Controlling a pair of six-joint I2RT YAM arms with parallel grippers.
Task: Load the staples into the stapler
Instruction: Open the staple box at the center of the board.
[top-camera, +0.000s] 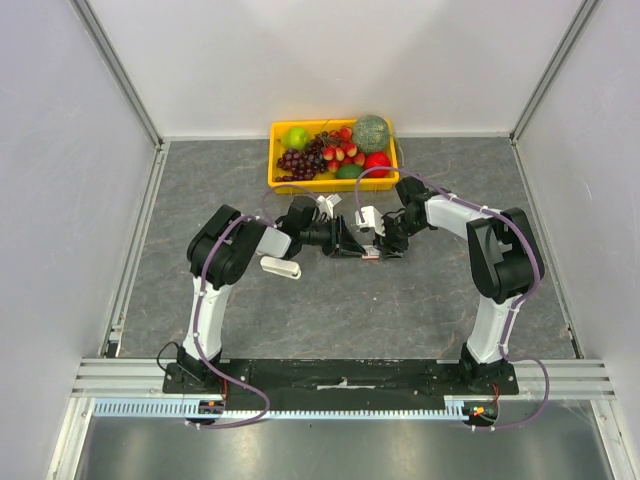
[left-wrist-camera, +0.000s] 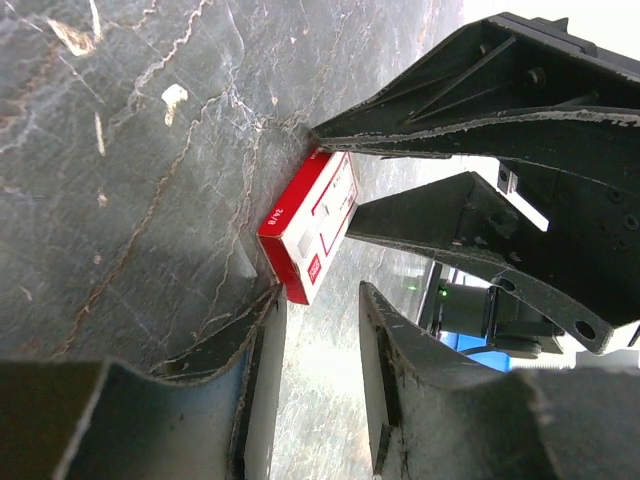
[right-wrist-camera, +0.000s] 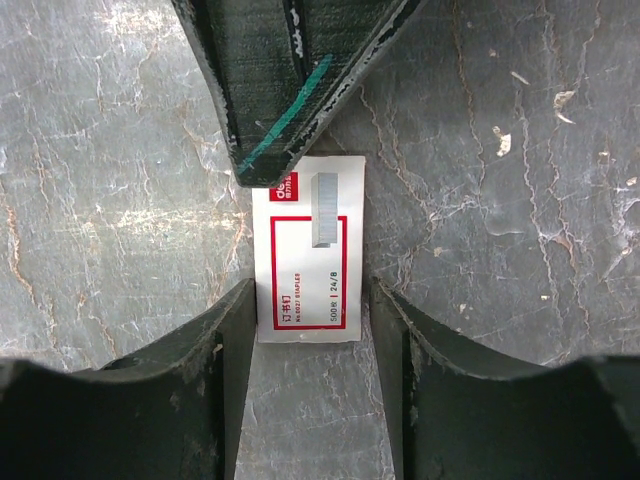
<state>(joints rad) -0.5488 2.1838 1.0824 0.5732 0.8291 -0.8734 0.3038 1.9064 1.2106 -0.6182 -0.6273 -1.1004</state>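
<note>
Top external: found left gripper (top-camera: 352, 245) and right gripper (top-camera: 378, 246) tip to tip over the table (top-camera: 300, 320). Left wrist: saw left fingers (left-wrist-camera: 250, 400) spread, staples (left-wrist-camera: 310, 225) lying flat just beyond. Right wrist: saw right fingers (right-wrist-camera: 225, 380) hugging staples' long sides; couldn't tell whether pinching.

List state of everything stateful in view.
Box: flat on table, looks closed.
Left gripper: jaws slightly open, empty, tips at box.
Right gripper: jaws straddle box, grip unclear.
Stapler: lying on table, ungripped.
Bin: holds fruit.
</note>
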